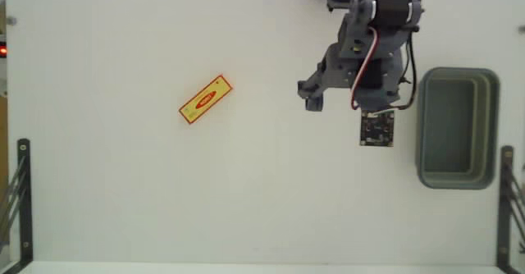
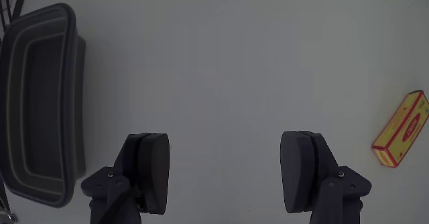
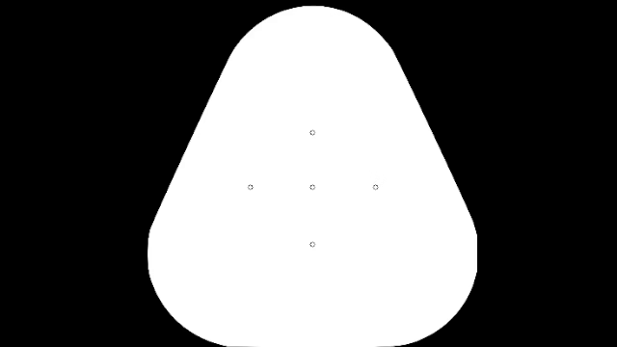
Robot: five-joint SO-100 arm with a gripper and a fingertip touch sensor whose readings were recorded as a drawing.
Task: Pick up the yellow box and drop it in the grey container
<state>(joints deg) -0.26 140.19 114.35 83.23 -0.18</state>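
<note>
The yellow box (image 1: 206,99) with a red oval mark lies flat and slanted on the white table, left of centre in the fixed view. In the wrist view the yellow box (image 2: 402,129) shows at the right edge. The grey container (image 1: 422,126) stands at the right side of the table with nothing visible inside, and in the wrist view the grey container (image 2: 75,83) is at the left. My gripper (image 1: 353,95) hangs between them, nearer the container, well apart from the box. In the wrist view the gripper (image 2: 224,163) is open wide with bare table between its fingers.
Black metal brackets stand at the lower left (image 1: 23,200) and lower right (image 1: 506,200) table edges. A small red light (image 1: 2,51) glows at the left edge. The arm's base enters from the top right.
</note>
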